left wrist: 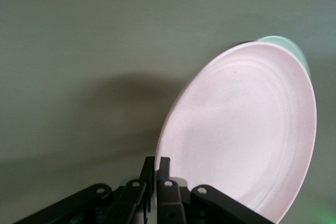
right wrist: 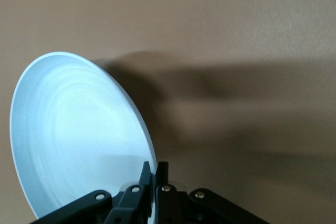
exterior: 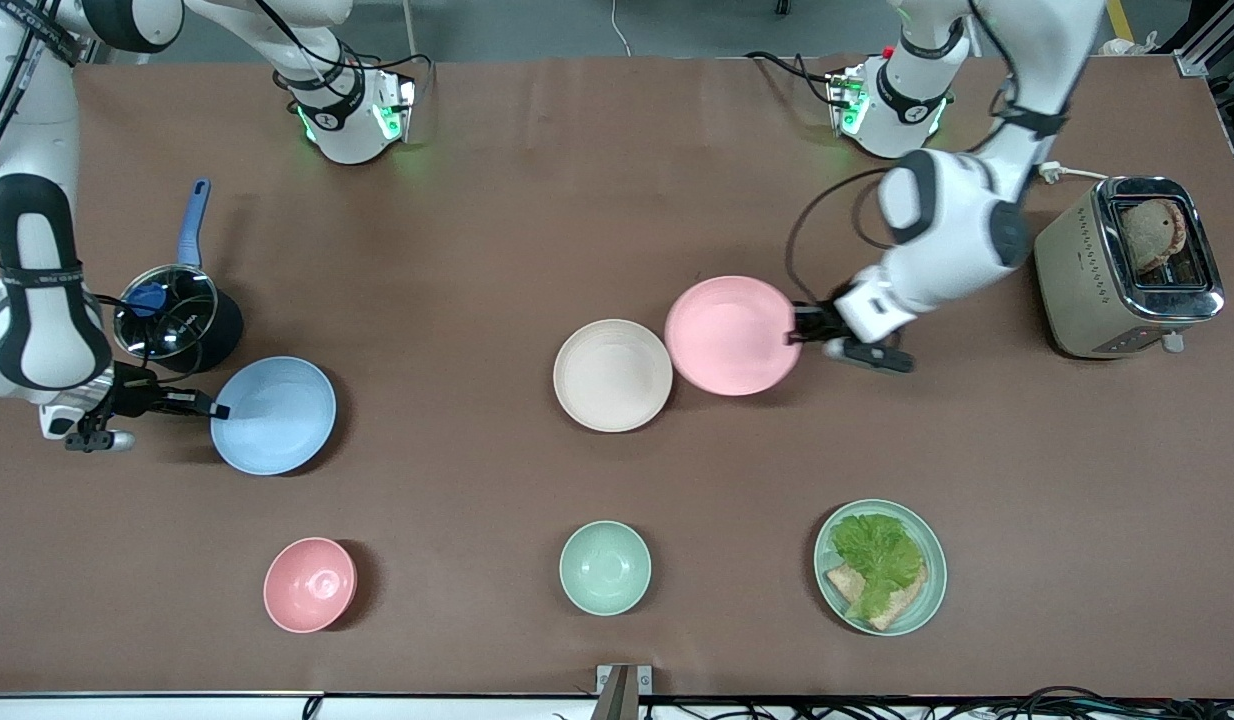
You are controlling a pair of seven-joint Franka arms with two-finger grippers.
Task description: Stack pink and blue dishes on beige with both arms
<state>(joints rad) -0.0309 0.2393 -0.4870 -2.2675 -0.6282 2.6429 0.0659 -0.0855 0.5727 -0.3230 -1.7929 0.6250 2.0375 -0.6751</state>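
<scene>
The pale pink plate [exterior: 732, 335] [left wrist: 247, 135] hangs lifted, its edge overlapping the rim of the beige plate [exterior: 612, 375] that rests mid-table. My left gripper [exterior: 799, 335] [left wrist: 157, 167] is shut on the pink plate's rim on the side toward the toaster. The light blue plate [exterior: 274, 414] [right wrist: 79, 135] is raised a little above the table toward the right arm's end. Its rim is pinched by my right gripper [exterior: 217, 410] [right wrist: 155, 170], which is shut on it.
A lidded pot [exterior: 172, 315] with a blue handle stands beside the right gripper. A toaster [exterior: 1127, 265] sits at the left arm's end. Nearer the camera are a small pink bowl [exterior: 310, 584], a mint-green bowl [exterior: 605, 567] and a mint-green plate [exterior: 922, 600] with lettuce and bread.
</scene>
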